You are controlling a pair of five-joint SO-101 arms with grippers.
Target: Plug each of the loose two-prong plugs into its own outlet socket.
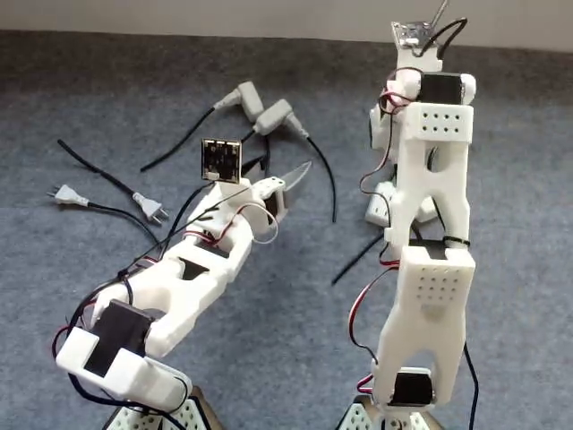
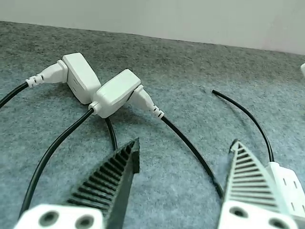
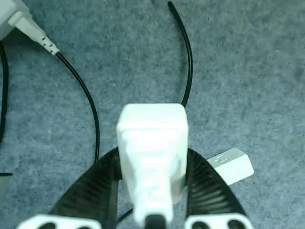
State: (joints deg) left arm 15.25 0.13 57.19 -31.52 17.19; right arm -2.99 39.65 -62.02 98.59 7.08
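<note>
Right gripper [image 3: 152,155]: clamped on a white outlet socket [image 3: 152,126], with a black finger [image 3: 95,191] pressed to each side. The socket's cord end points back toward the wrist.
Left gripper [image 2: 186,143]: fingers spread wide and holding nothing, low over the grey carpet [image 2: 214,71].
Between the left fingers: a black cord [image 2: 190,153] lies on the carpet in the gap (touching neither finger, as far as I can see).
Loose sockets: a far socket [image 2: 78,76] and a near socket [image 2: 116,93] touch each other on the carpet, just past the left fingertips.
Two-prong plugs: an outer plug [image 1: 67,194] and an inner plug [image 1: 152,209] lie near each other, unplugged, well apart from both grippers.
</note>
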